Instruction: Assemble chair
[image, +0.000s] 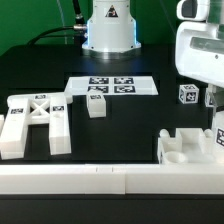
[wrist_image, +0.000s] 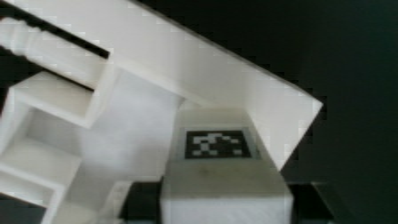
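My gripper (image: 212, 100) hangs at the exterior view's right edge, over the notched block (image: 190, 148). It is shut on a white tagged block (wrist_image: 222, 180): in the wrist view the block fills the gap between the two dark pads (wrist_image: 146, 196), its square tag facing the camera. In the exterior view this block (image: 219, 130) shows only partly at the frame edge. Below it in the wrist view lie the white walls and steps of the notched block (wrist_image: 80, 110). The X-braced frame (image: 35, 120) lies at the exterior view's left. Two small cubes (image: 97, 105) (image: 188, 95) stand apart on the table.
The marker board (image: 112, 86) lies flat in the middle, in front of the robot base (image: 108, 30). A long white rail (image: 100, 180) runs along the front edge of the black table.
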